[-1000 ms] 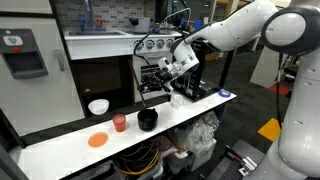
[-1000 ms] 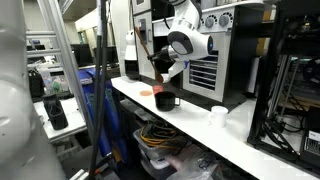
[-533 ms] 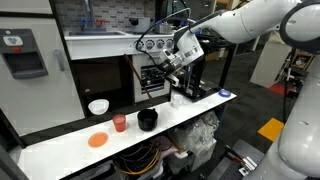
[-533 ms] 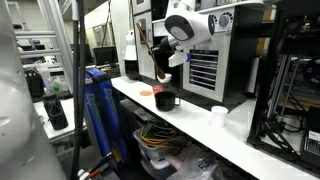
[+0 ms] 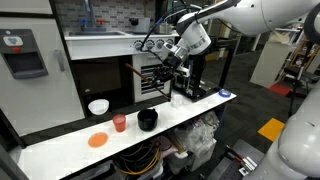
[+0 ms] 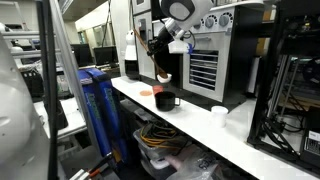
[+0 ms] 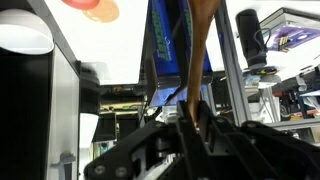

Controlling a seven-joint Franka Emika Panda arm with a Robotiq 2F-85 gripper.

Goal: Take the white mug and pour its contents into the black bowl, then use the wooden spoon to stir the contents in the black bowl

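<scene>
My gripper point(image 5: 168, 62) point(image 6: 160, 44) hangs high above the counter, shut on the middle of the wooden spoon point(image 6: 163, 68). The spoon hangs down, with its tip in the air off to one side of the black bowl point(image 5: 148, 120) point(image 6: 166, 101). In the wrist view the brown spoon shaft point(image 7: 203, 50) runs out from between the shut jaws of the gripper point(image 7: 190, 115). The white mug point(image 5: 176, 98) point(image 6: 218, 116) stands upright on the white counter, apart from the bowl. The frames do not show what is in the bowl.
On the counter point(image 5: 60, 145) lie a flat orange disc point(image 5: 97, 140) point(image 6: 147, 91) and a red cup point(image 5: 119, 123), with a wider white bowl point(image 5: 98, 106) point(image 7: 25, 35) behind them. A black rack of equipment point(image 5: 160, 75) stands right behind the counter. Clutter sits below it.
The arm has risen and carried the spoon up with it, so its tip now hangs off to one side of the black bowl. The grip stays shut; nothing on the counter moved.
</scene>
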